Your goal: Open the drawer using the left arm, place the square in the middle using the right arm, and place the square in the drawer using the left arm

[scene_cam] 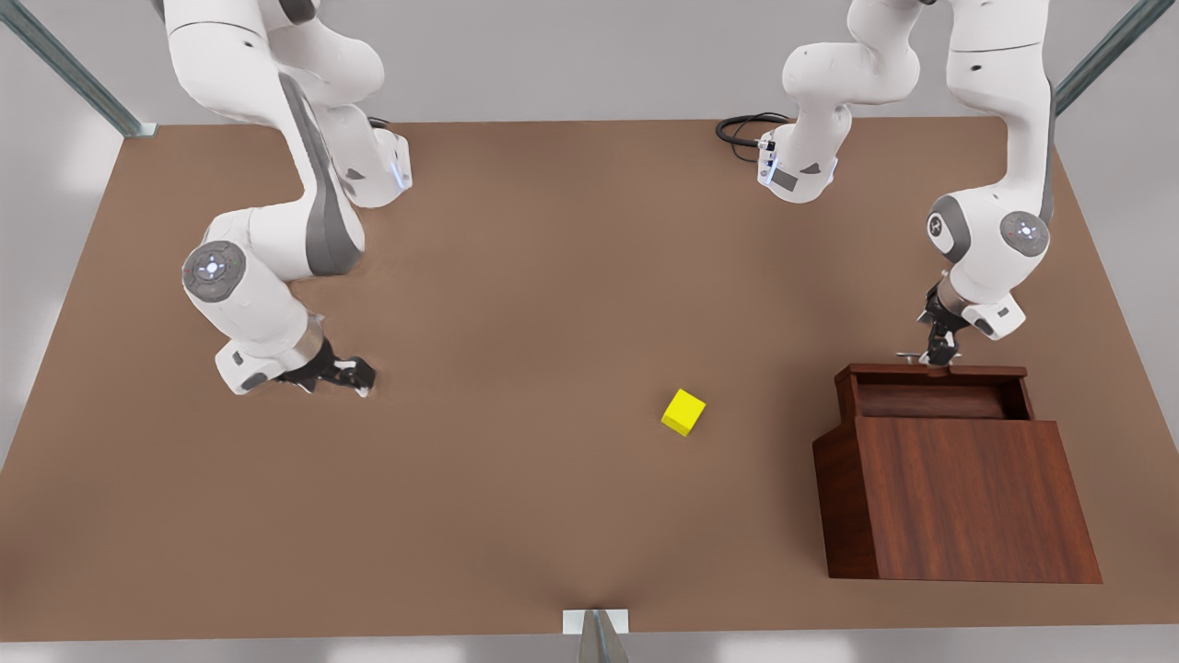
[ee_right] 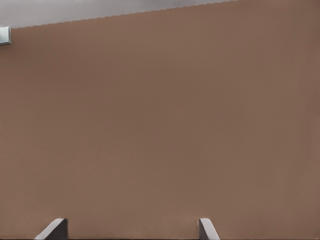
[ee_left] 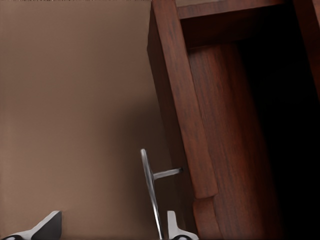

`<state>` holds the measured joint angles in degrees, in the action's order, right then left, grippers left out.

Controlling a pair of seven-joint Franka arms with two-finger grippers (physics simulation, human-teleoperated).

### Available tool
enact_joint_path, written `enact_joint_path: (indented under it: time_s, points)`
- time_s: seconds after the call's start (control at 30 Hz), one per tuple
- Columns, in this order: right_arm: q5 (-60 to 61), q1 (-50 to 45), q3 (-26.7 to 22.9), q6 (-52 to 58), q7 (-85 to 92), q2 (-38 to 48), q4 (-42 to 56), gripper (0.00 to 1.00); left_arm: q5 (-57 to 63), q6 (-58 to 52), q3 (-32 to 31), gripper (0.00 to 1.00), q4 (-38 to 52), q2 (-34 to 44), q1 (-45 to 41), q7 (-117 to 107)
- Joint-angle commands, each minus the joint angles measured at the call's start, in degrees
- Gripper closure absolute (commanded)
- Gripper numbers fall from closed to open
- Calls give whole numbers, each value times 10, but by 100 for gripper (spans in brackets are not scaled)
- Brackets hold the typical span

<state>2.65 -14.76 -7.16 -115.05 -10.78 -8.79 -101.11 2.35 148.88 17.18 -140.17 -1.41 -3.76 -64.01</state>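
Nearest the front camera, the dark wooden cabinet [scene_cam: 958, 493] is sitting on the brown surface [scene_cam: 516, 516] at the front view's right. Its drawer [scene_cam: 935, 387] is standing pulled out toward the far side, with its interior showing open at the top.

My left jaws [scene_cam: 939, 354] are hanging at the drawer's far edge, right at the thin silver bar handle [scene_cam: 926, 355]. In the left wrist view, both fingertips [ee_left: 172, 225] are showing spread apart, with the handle [ee_left: 150, 192] lying between them, close beside one tip. The jaws are standing open around the bar and are not clamping it. The drawer front [ee_left: 182, 110] is running alongside the handle, and the drawer's dark interior is lying beyond it.

The yellow cube [scene_cam: 682, 412] is resting on the bare surface near the middle, well apart from both jaws and to the left of the cabinet in the front view. It is sitting turned at an angle to the surface's edges.

My right jaws [scene_cam: 355, 376] are hovering low over the surface at the front view's left, well apart from the cube. The right wrist view is showing both fingertips [ee_right: 55, 230] spread wide over bare brown surface [ee_right: 160, 125], with nothing between them.
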Motion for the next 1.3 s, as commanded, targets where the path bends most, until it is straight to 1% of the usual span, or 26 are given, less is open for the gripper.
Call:
enact_joint_path:
  time_s: [0.0, 0.03, 0.07, 0.1, 0.13, 0.23, 0.27, 0.43, 0.5, 0.6, 0.63, 0.67, 0.7, 0.73, 0.77, 0.8, 0.83, 0.87, 0.9, 0.93, 0.97, 1.07, 1.13, 1.17, 1.2, 1.27]
  points:
    - [0, 17, 1, 11, 32, 11, 0, 0, 15, -1, 0, 0, 0, 0, 9, 0]
    - [0, 52, 3, 30, 87, 32, 1, 0, 15, -2, 0, 0, -1, 4, 9, 0]
    - [-7, 84, 12, 73, 131, 56, 8, 0, 15, -2, 2, 0, -1, 4, 9, 0]
    - [-29, 84, 12, 119, 137, 74, 15, 0, 15, -3, 5, 0, -1, 4, 9, 0]
    - [-32, 85, 10, 151, 139, 71, 37, 0, 16, -3, 8, 0, -1, 4, 9, 2]
    - [-34, 105, 1, 143, 194, 55, 60, 0, 20, -4, 14, 0, -14, 19, 9, 4]
    - [-26, 114, -1, 165, 193, 44, 81, 0, 20, -3, 14, 0, -21, 25, 9, 4]
    - [-23, 116, -1, 194, 190, 54, 105, 0, 20, -23, 14, 0, -36, 50, 9, 4]
    - [-23, 111, -1, 193, 193, 48, 108, 0, 20, -54, 14, 0, -49, 88, 9, 4]
    - [-21, 108, 3, 193, 191, 47, 115, 0, 26, -185, 13, 0, -47, 228, -2, 10]
    - [-22, 108, 2, 193, 191, 48, 115, 0, 26, -200, 10, 0, -21, 238, -31, 21]
    - [-22, 109, 2, 192, 190, 43, 116, 0, 26, -237, 8, 0, 31, 228, -58, 72]
    - [-22, 109, 2, 192, 190, 43, 116, 0, 26, -239, 6, 0, 68, 201, -87, 138]
    - [-23, 108, 2, 192, 189, 44, 116, 0, 22, -264, -14, 0, 132, 157, -100, 202]
    - [-22, 109, 2, 192, 189, 44, 117, 0, 18, -314, -37, 0, 217, 98, -111, 243]
    - [-22, 109, 2, 192, 189, 44, 117, 0, 6, -333, -57, 0, 285, 52, -131, 252]
    - [-21, 109, 2, 192, 189, 44, 117, 0, 6, -337, -96, 0, 334, 19, -131, 254]
    - [-21, 109, 2, 192, 188, 44, 118, 0, 5, -373, -132, 0, 397, -30, -131, 270]
    - [-21, 109, 2, 192, 188, 41, 123, 0, 5, -422, -173, 0, 477, -93, -132, 272]
    - [-21, 109, 2, 191, 188, 39, 125, 0, 5, -442, -211, 0, 541, -153, -132, 268]
    - [-21, 109, 2, 188, 188, 39, 125, 0, 5, -443, -246, 0, 569, -185, -132, 262]
    - [-21, 109, 2, 188, 188, 39, 125, 0, 12, -443, -305, 0, 574, -222, -137, 279]
    - [-21, 109, 2, 187, 188, 39, 126, 0, 12, -435, -310, 0, 595, -264, -138, 375]
    - [-21, 109, 2, 187, 189, 39, 126, 0, 14, -426, -309, 0, 595, -274, -138, 402]
    - [-21, 109, 2, 187, 188, 35, 130, 0, 15, -401, -305, 0, 596, -284, -137, 497]
    - [-21, 109, 2, 187, 189, 34, 132, 0, 13, -380, -305, 0, 595, -311, -135, 586]
